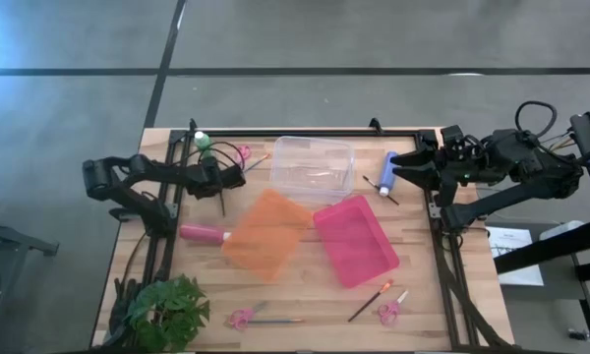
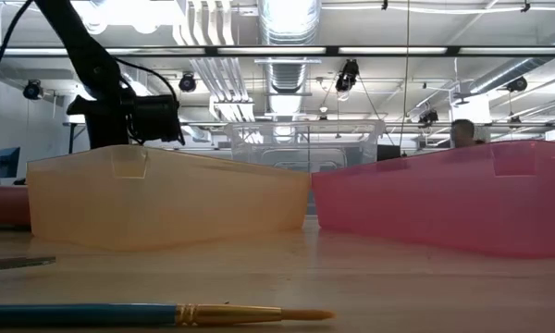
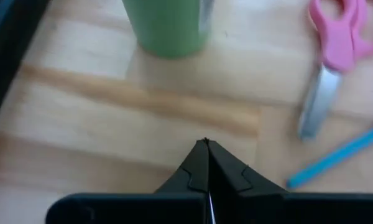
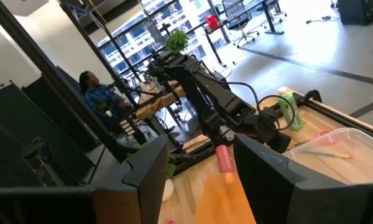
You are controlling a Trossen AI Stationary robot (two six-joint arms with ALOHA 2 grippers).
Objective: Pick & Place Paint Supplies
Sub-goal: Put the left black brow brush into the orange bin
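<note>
Left wrist view shows green bottle (image 3: 166, 26) beside scissors (image 3: 333, 59).

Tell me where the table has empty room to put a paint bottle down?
Bare wood lies between the plant and the orange bin, and right of the pink bin. It is crowded by the left gripper: green bottle, scissors, brush.
</note>
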